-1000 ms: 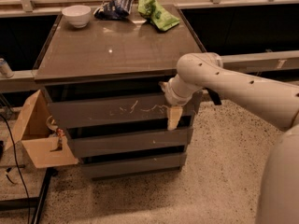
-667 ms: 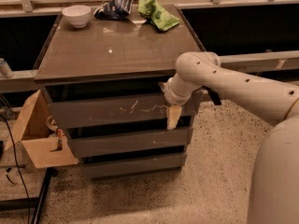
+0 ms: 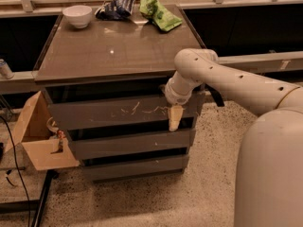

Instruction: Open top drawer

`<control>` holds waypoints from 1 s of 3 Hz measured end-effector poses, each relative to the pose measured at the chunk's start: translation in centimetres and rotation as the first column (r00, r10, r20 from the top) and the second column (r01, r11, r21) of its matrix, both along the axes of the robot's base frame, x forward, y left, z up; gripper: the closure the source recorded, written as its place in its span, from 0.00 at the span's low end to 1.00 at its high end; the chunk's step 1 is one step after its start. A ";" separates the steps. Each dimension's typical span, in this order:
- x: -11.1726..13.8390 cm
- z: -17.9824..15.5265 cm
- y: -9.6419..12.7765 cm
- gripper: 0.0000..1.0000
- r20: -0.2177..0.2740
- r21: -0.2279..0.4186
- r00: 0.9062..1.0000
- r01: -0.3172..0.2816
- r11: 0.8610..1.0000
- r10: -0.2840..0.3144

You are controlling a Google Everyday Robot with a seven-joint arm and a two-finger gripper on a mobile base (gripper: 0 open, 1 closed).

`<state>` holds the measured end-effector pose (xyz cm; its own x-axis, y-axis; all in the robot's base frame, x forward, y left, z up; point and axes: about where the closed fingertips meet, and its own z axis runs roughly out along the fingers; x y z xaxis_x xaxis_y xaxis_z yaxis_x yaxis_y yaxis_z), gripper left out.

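Note:
The top drawer (image 3: 109,112) is the wide grey-brown front panel just under the cabinet top, with white scratch marks across its middle. A dark gap shows above its upper edge. My gripper (image 3: 174,118) hangs down from the white arm (image 3: 222,77) over the right end of this panel, close to its upper edge. Its tan tip points down across the drawer front. Two shorter grey drawers, the middle one (image 3: 132,143) and the bottom one (image 3: 135,167), sit below.
On the cabinet top (image 3: 113,46) stand a white bowl (image 3: 77,15), a dark snack bag (image 3: 115,7) and a green bag (image 3: 160,14). A cardboard box (image 3: 40,141) hangs at the cabinet's left side. My white upper arm fills the lower right.

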<state>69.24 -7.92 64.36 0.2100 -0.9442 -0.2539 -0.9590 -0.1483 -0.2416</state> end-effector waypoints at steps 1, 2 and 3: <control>0.1 -0.6 -0.2 0.00 -0.091 -0.031 0.996 0.010 0.999 -0.012; 0.1 -1.0 -0.4 0.00 -0.153 -0.056 0.988 0.013 0.998 -0.022; -0.5 -0.7 -0.7 0.00 -0.182 -0.073 0.983 0.015 0.997 -0.028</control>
